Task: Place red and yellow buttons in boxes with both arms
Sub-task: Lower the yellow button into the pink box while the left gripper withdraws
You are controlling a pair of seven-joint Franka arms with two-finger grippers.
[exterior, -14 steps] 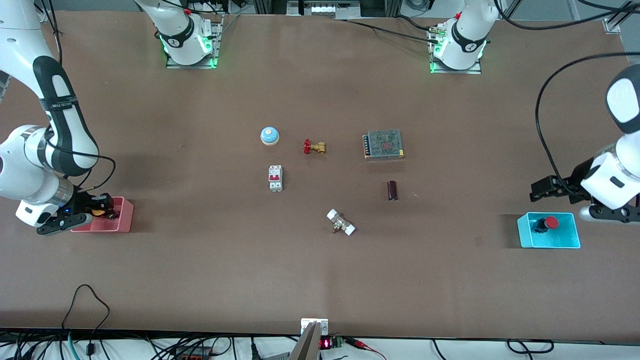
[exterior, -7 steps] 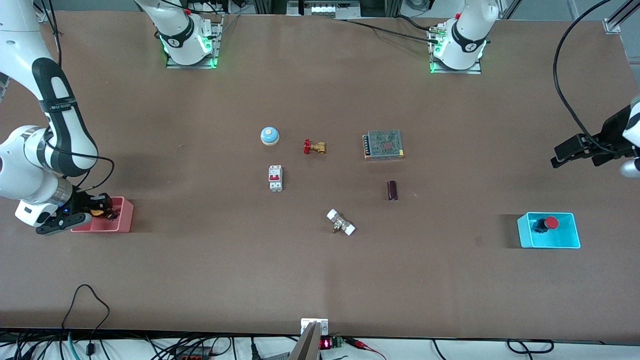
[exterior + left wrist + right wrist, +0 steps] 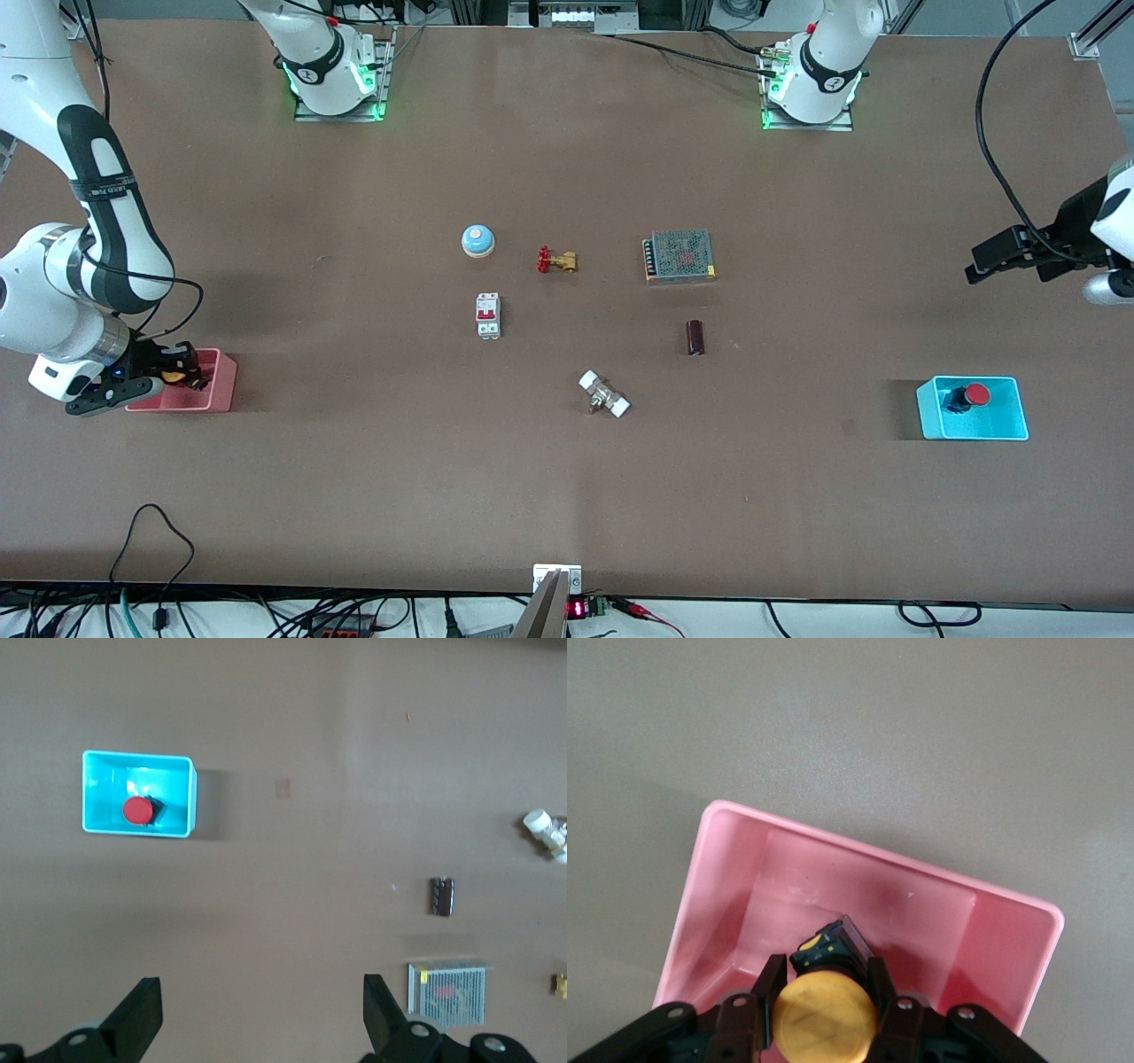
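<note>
The red button (image 3: 974, 394) lies in the cyan box (image 3: 928, 416) at the left arm's end of the table; both show in the left wrist view, button (image 3: 136, 810) and box (image 3: 182, 797). My left gripper (image 3: 983, 261) (image 3: 261, 988) is open and empty, high over bare table beside that box. My right gripper (image 3: 182, 368) is inside the pink box (image 3: 221, 390) at the right arm's end, opening around the yellow button (image 3: 174, 377). The right wrist view shows the fingers (image 3: 772, 983) opening on either side of the button (image 3: 828, 1017) low inside the box (image 3: 992, 939).
In the middle of the table lie a blue dome bell (image 3: 477, 240), a brass valve with a red handle (image 3: 556, 260), a mesh-topped power supply (image 3: 679, 256), a white circuit breaker (image 3: 488, 315), a dark cylinder (image 3: 695, 337) and a white fitting (image 3: 604, 394).
My left gripper has lifted away from the cyan box, leaving the red button in it. My right gripper has stayed in the pink box with the yellow button.
</note>
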